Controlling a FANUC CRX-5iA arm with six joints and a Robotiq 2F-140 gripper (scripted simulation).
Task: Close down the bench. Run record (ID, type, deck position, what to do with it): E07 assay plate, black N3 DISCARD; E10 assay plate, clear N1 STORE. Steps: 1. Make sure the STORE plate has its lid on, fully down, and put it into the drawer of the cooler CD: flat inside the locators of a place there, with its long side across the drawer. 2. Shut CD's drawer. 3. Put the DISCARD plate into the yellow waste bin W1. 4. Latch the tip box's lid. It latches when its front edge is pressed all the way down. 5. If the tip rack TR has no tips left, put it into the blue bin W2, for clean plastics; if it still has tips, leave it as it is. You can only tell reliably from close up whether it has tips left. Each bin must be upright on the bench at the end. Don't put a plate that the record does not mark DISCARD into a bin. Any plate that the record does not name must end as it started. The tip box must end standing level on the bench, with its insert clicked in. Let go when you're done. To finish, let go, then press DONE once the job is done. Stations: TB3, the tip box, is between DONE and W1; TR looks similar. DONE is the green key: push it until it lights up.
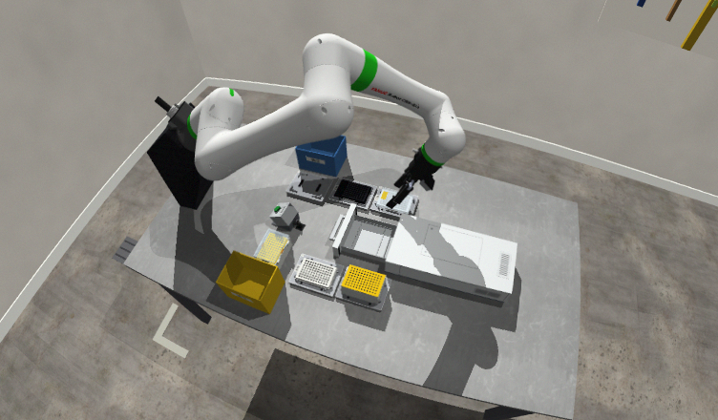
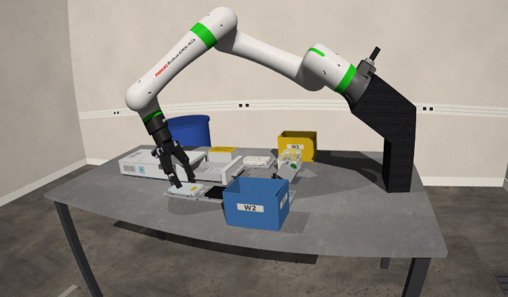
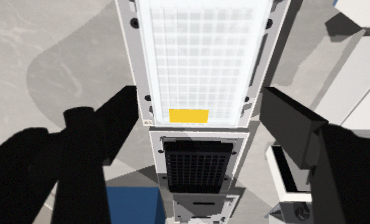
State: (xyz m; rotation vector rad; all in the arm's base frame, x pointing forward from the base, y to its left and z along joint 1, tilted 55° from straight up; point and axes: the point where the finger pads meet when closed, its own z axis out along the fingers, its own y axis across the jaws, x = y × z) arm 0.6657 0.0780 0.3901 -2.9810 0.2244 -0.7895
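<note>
One open tool [image 3: 198, 125], one clear plate [image 3: 201, 60], two bins [image 2: 254, 202]

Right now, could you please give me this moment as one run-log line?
gripper: open, straddling clear plate, holding nothing | black plate: on deck | cooler drawer: open | yellow bin: upright

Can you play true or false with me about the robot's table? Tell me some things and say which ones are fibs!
1. The gripper is squeezing the clear plate. False: its fingers stand open on either side, holding nothing.
2. The cooler's drawer is pulled open. True.
3. The black plate is inside the yellow bin. False: it sits on the bench beside the clear plate.
4. The blue bin says W2. True.
5. The clear plate carries a yellow label. True.
</note>
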